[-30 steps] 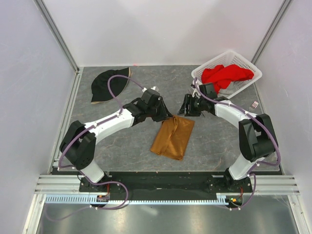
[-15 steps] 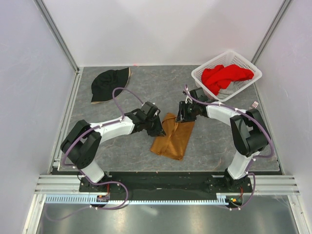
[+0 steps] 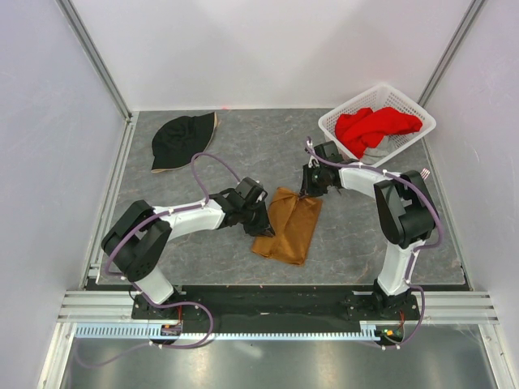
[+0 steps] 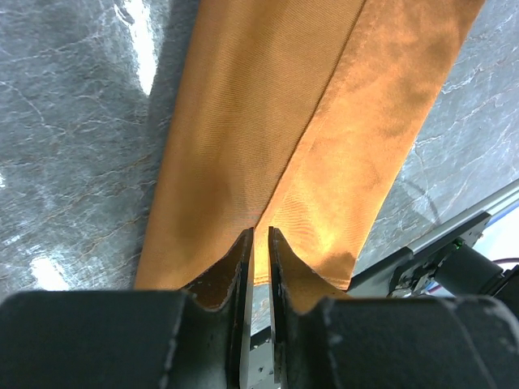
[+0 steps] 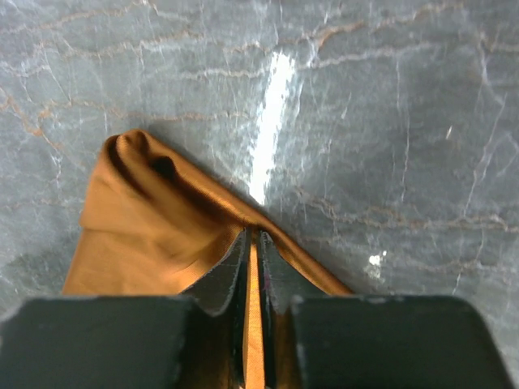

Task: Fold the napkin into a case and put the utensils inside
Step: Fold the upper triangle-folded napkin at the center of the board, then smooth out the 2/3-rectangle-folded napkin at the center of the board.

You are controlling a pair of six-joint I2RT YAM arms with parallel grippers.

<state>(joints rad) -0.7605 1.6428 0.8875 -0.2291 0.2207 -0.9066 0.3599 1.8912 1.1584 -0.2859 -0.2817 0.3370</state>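
The orange-brown napkin [image 3: 288,223] lies folded into a long oblong on the grey table, wrinkled at its far end. My left gripper [image 3: 266,229] is down at its left edge, shut on a fold of the cloth [image 4: 324,121]; the jaws [image 4: 259,233] stand almost together with cloth between them. My right gripper [image 3: 306,191] is at the middle of the napkin's far edge, shut on the raised cloth [image 5: 154,235], with a strip of it between the jaws [image 5: 253,237]. A small silver utensil [image 3: 423,173] lies by the right wall, beyond the right arm. The knife-like piece is not in view.
A white basket [image 3: 405,101] with a red cloth [image 3: 373,124] stands at the back right. A black hat [image 3: 180,139] lies at the back left. Metal rails run along the left side and the near edge.
Both grippers came down onto the napkin. The left one slid nearer along its left edge, and the right one closed in on the middle of the far edge. The napkin's far end now looks bunched.
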